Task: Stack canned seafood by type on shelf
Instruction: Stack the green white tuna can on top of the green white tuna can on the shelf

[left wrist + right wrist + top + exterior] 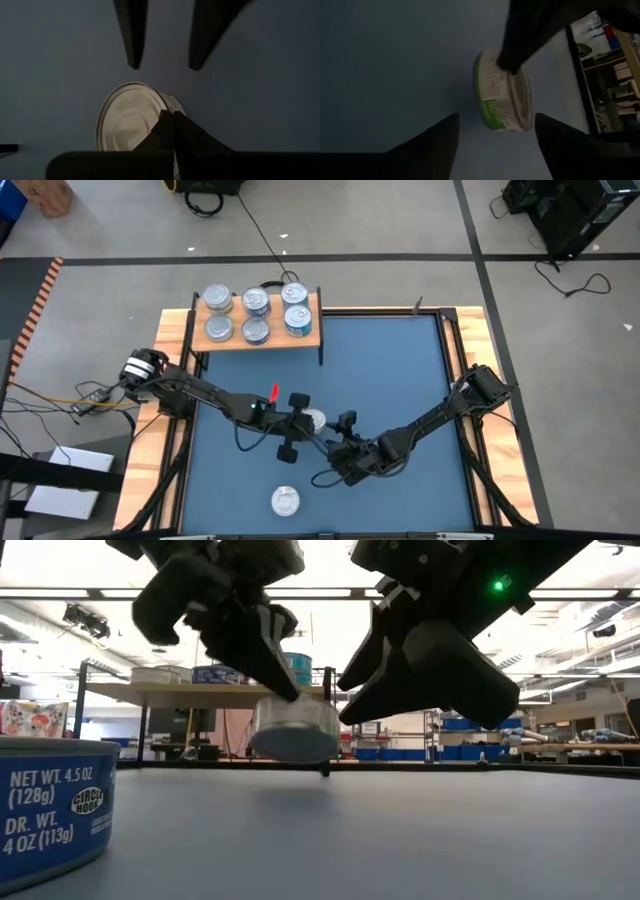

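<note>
Canned seafood, nearest first: at lower left of the low view, a short round metal tin with a blue printed label (50, 810), standing on the blue tabletop (400, 370) and untouched. Beyond it, at centre frame, a short round tin with a silvery lid and a green-and-white paper label (295, 728), hanging clear of the table with its shadow below. Pinched at the rim by the left gripper (285, 690), fingers pressed together on one edge only. Right gripper (496, 116) just beside it on the right of the low view, jaws spread wide and touching nothing. Judged as a carry to the shelf by the left arm alone. To do it well: draw the right gripper back and clear before swinging the tin; move slowly, since a rim pinch looks likely to let the tin pivot or slip; lift above the board's edge before crossing it; level the tin before lowering. Farthest, at upper left of the high view, the flat light-wood shelf on thin black legs (235, 343), carrying six silver-lidded tins (255, 302) in two rows of three, some showing bluish sides. Match the green label to its own kind if one can be told; from here, cannot tell which pile that is. Set down centred, lid to base, then release.
</note>
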